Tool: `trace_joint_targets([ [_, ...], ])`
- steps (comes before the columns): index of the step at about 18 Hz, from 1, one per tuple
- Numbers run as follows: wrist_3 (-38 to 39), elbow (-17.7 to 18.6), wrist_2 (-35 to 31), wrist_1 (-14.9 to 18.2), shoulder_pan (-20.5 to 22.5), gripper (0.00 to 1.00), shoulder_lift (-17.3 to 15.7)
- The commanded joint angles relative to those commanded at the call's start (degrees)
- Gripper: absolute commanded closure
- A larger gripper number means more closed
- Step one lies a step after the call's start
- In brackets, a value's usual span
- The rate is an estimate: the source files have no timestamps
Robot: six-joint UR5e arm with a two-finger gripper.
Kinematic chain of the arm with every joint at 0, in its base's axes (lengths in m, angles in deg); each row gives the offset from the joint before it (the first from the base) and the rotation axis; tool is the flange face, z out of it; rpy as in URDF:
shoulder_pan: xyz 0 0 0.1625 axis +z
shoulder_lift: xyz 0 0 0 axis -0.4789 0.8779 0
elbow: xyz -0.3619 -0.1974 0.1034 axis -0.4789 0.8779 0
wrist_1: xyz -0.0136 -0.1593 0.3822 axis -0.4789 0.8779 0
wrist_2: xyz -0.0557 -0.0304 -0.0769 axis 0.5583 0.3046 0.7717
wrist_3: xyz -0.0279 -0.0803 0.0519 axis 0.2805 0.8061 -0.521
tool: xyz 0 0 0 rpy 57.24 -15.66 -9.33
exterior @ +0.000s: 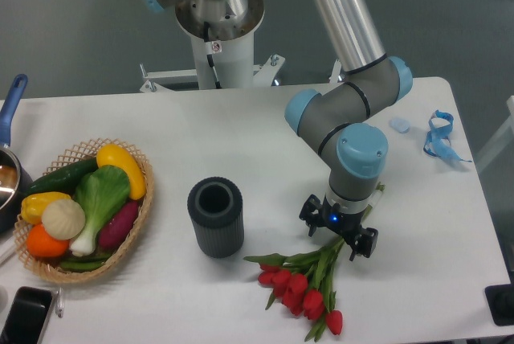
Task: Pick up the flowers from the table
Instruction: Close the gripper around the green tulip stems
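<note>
matt white table (241, 131), woven wicker basket (141, 207), ribbed matt dark cylinder (215, 217)
</note>
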Motion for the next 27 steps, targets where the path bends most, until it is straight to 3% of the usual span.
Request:
trace_joint_targets([
  [7, 0.09, -0.26, -1.23, -0.09, 0.00, 0.12, 0.44],
  [12, 0.09, -0.26, -1.23, -0.09, -0.09, 0.31, 0.61],
  [15, 0.09, -0.61, -1.58, -0.26, -0.44, 0.34, 0.97],
  [21, 0.17, -0.35, -1.67, -0.53, -0.79, 0.57, 0.88],
  [27, 0.79, -0.26, -1.67, -0.62, -0.79, 0.68, 0.53],
])
